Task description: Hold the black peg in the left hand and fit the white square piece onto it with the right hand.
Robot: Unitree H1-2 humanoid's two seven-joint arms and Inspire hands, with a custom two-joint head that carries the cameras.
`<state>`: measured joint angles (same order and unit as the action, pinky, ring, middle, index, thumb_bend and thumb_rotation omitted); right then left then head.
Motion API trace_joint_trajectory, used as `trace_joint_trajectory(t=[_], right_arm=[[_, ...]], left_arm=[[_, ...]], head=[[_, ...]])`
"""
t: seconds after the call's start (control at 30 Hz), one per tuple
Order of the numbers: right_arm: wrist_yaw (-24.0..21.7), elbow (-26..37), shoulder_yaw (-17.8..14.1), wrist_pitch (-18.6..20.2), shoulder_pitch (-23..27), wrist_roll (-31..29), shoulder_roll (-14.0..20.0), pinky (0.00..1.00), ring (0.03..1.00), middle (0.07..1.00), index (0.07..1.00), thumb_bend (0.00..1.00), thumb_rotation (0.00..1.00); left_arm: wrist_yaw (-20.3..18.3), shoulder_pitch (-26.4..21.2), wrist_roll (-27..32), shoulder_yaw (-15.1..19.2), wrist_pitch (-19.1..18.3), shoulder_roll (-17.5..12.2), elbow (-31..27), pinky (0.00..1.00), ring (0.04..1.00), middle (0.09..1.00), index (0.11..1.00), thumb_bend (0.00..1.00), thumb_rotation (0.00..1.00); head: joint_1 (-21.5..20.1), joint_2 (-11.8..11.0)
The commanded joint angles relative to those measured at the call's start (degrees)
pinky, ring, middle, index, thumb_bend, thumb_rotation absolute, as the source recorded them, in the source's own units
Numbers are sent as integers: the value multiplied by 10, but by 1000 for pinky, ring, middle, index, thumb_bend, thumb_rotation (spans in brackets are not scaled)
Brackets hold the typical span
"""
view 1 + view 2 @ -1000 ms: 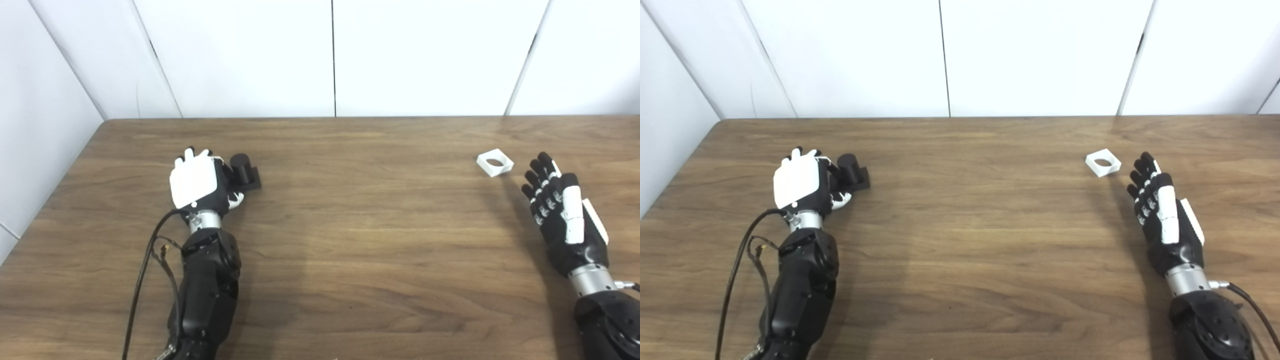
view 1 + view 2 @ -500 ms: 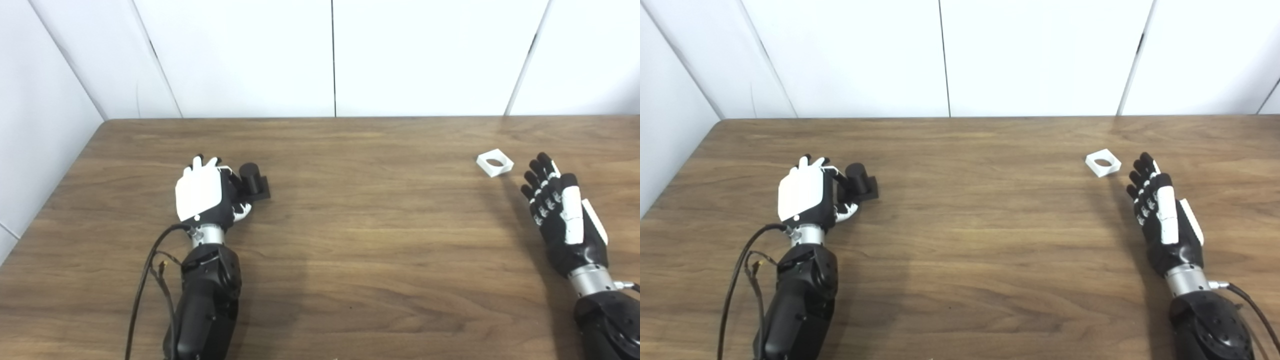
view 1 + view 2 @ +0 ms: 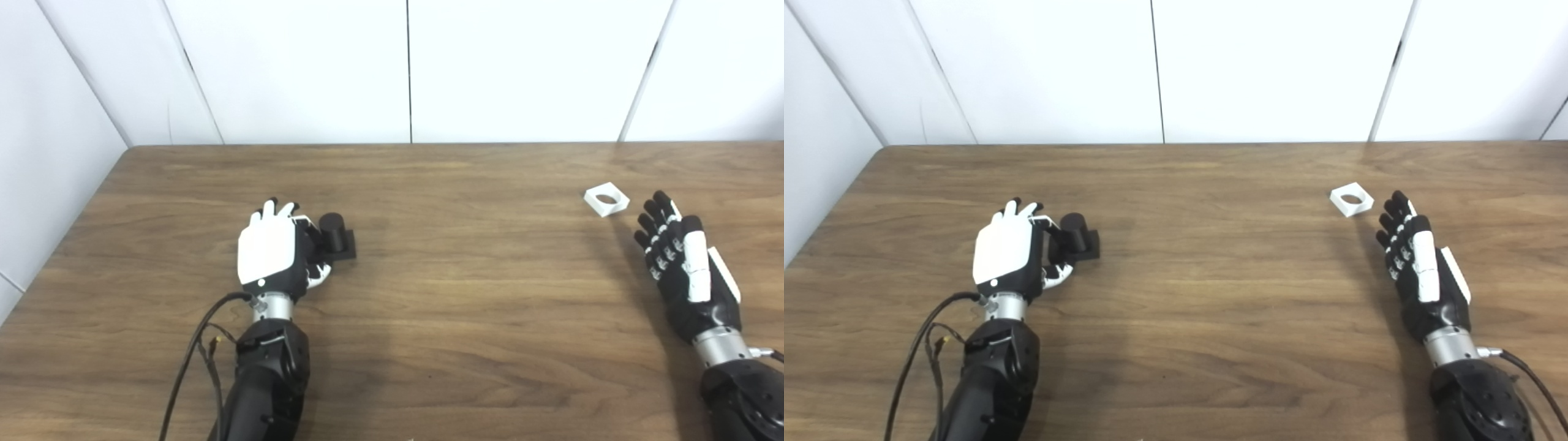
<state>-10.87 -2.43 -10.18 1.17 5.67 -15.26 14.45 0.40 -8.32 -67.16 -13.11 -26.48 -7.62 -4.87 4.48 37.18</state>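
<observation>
The black peg (image 3: 334, 233), a short cylinder on a square base, sits on the left half of the wooden table (image 3: 465, 294). My left hand (image 3: 271, 252) is shut on it from its left side, back of the hand facing up, fingers and thumb wrapped on the base. The white square piece (image 3: 606, 201) with a round hole lies flat at the far right. My right hand (image 3: 681, 264) hovers just below and to the right of it, open, fingers stretched toward it but apart from it.
White wall panels (image 3: 404, 67) stand along the table's back edge and on the left. A black cable (image 3: 190, 367) runs beside my left forearm. Bare wood lies between the two hands.
My left hand has slid right and toward me across the table, and the black peg has moved along with it. My right hand has shifted slightly left; the white piece has stayed put.
</observation>
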Motion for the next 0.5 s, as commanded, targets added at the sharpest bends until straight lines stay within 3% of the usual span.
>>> trace_joint_trajectory(t=[0.0, 0.47], right_arm=[[2, 6, 1, -6, -4, -4, -9, 1000, 1000, 1000, 1000, 587, 1000], [6, 2, 3, -11, -5, -1, -16, 1000, 1000, 1000, 1000, 596, 1000]], left_arm=[[-15, 8, -9, -17, 0, 1, -13, 957, 986, 896, 490, 517, 61], [-9, 56, -6, -62, 11, 35, -57, 935, 987, 905, 488, 518, 60]], head=[[0, 0], [-4, 1]])
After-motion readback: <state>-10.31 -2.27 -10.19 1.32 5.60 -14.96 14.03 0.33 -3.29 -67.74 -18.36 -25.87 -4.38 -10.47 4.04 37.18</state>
